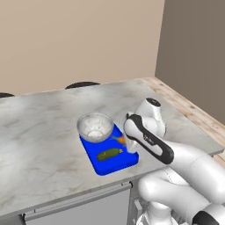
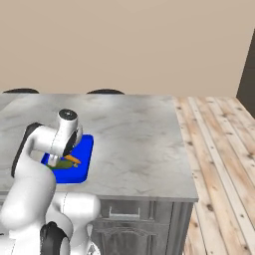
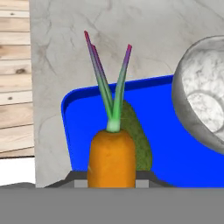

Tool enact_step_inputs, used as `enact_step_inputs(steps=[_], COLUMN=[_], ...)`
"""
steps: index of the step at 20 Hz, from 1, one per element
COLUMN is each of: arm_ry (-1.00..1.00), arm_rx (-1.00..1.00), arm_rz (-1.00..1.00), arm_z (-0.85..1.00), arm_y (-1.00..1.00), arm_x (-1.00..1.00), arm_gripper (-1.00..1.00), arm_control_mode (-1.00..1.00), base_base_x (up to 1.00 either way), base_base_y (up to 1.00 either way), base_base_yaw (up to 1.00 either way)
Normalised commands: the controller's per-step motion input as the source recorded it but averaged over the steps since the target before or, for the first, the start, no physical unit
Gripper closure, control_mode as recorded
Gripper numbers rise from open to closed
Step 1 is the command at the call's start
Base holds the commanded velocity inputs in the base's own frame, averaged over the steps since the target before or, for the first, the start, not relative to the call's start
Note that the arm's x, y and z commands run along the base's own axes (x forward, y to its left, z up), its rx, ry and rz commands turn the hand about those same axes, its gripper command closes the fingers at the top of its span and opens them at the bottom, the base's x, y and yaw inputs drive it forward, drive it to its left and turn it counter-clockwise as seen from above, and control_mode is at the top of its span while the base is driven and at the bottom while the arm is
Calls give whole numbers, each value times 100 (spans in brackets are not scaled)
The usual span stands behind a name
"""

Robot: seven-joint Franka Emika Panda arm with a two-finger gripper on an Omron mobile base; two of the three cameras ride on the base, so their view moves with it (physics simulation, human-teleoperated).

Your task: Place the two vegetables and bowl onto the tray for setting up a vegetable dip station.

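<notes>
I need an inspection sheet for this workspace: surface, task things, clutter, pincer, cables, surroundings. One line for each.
Surface: grey marble counter.
Job's things: blue tray near the counter's front edge; speckled bowl on the tray's far end; cucumber lying on the tray; carrot held over the tray, green top pointing away from the hand.
Clutter: nothing seen.
Grippers: pincer shut on the carrot.
Cables: nothing seen.
Surroundings: beige wall, wooden floor, two dark stool tops behind the counter.

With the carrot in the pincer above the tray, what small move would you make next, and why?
Probably lower a little and open the pincer. It is shut on the carrot, which hangs over the blue tray, where the cucumber already lies and the bowl sits at the far end. I would aim for bare blue beside the cucumber.
</notes>
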Motion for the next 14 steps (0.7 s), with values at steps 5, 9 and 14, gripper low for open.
enact_step_inputs(steps=[5,9,14], arm_ry=[4,7,9], arm_rx=[11,9,8], arm_rz=[4,2,0], arm_z=[-18,-19,-16], arm_y=[21,18,14], arm_x=[5,8,3], arm_gripper=[100,100,100], arm_control_mode=[-100,-100,-100], base_base_x=[0,0,0], base_base_y=[0,0,0], base_base_yaw=[0,0,0])
